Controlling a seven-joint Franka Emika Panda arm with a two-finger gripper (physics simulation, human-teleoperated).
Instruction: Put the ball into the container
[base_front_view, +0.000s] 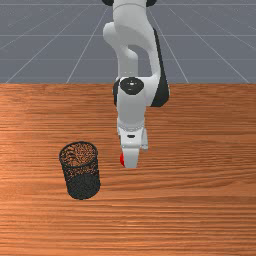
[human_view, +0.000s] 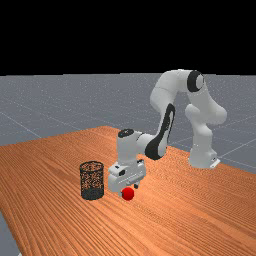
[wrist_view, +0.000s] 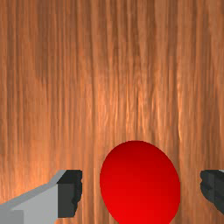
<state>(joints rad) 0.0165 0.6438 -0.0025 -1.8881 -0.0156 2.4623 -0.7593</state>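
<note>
the wide-open gripper (wrist_view: 141, 187) is at the ball (wrist_view: 139, 183), empty. grasp and drop remain, the container (human_view: 92, 193) nearer the table's (human_view: 50, 175) edge at the far view's left.

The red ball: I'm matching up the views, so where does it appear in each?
Wrist view: the ball is between the open fingers of the gripper.
Front view: just below the middle, a red sliver at the front view's left of the gripper.
Far view: lower middle, at the gripper's lower end.
Shared landmark: the gripper.
</note>
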